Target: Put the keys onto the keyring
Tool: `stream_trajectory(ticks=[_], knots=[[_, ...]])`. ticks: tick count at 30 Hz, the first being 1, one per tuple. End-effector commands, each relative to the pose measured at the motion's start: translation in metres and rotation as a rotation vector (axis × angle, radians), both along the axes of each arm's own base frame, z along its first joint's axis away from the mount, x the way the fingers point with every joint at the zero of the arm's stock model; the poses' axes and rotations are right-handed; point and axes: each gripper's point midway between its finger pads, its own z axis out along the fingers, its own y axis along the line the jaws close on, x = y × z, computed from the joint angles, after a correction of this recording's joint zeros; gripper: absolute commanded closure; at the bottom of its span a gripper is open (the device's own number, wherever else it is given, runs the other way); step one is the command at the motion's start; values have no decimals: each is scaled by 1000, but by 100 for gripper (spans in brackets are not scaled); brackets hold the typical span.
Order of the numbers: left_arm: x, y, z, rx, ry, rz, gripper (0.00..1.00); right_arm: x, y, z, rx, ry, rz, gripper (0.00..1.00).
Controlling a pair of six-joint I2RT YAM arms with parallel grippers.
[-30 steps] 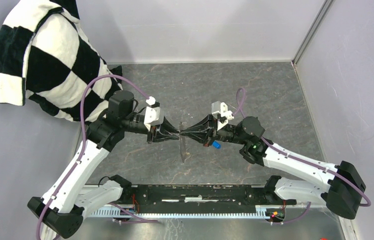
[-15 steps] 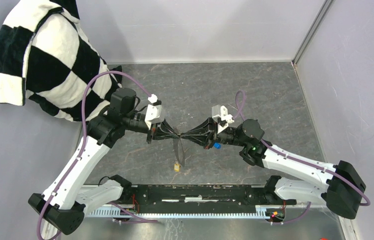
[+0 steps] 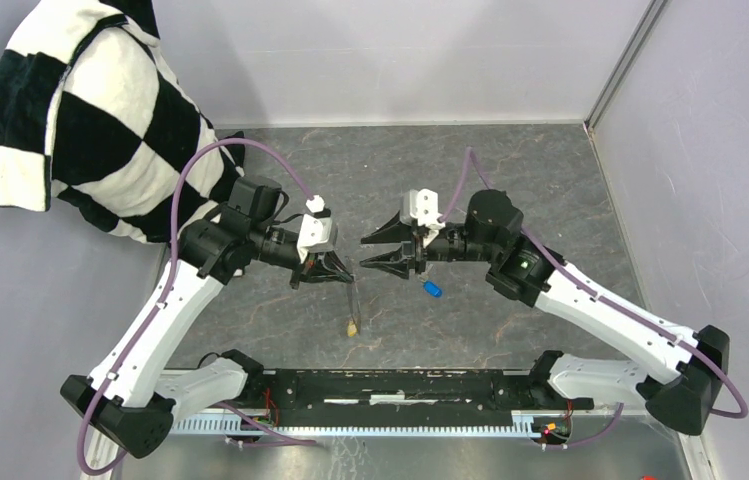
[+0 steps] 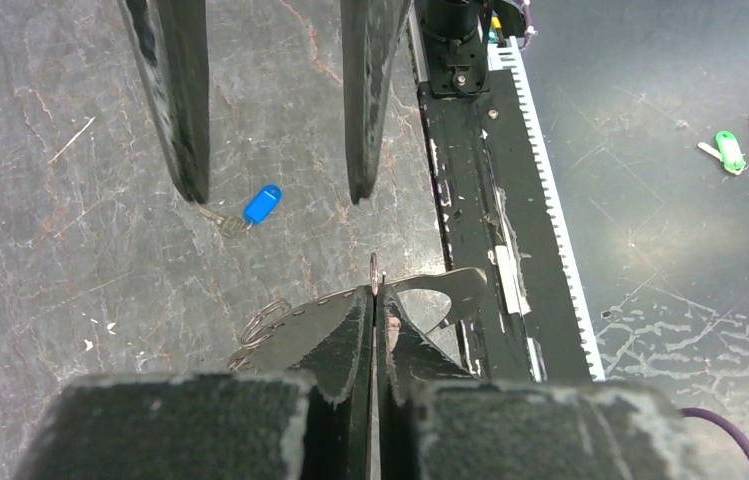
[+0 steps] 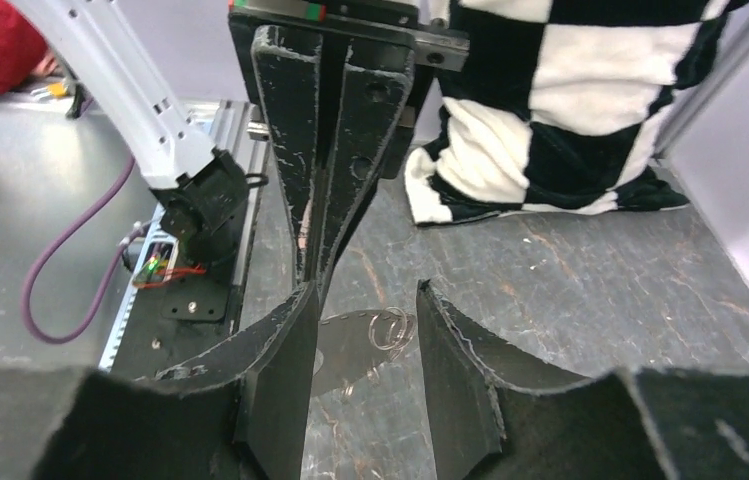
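Note:
My left gripper is shut on the keyring. The keyring hangs edge-on below it as a thin dark strip, and the yellow-headed key dangles at its lower end well above the table. In the left wrist view the ring's thin metal edge sticks out past the closed left gripper. My right gripper faces it from the right, open and empty. The closed left fingers stand just beyond the open right gripper. The blue-headed key lies flat on the table.
A black-and-white checked cloth hangs at the back left. Grey walls close the table at the back and right. The black base rail runs along the near edge. Loose coloured key tags lie on the surface beyond it.
The right gripper has opened and let go of the keyring. The left gripper has shut on the ring, and the yellow key now hangs below it.

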Motion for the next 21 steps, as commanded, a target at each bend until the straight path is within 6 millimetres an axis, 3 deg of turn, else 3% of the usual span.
stream_trajectory(ticks=[1,21], knots=[[0,0,16,-22,-107,-44,98,-15,2,-29,-157,40,126,53],[2,1,14,-18,-148,-52,98,-20,19,-16,-106,107,208,64]])
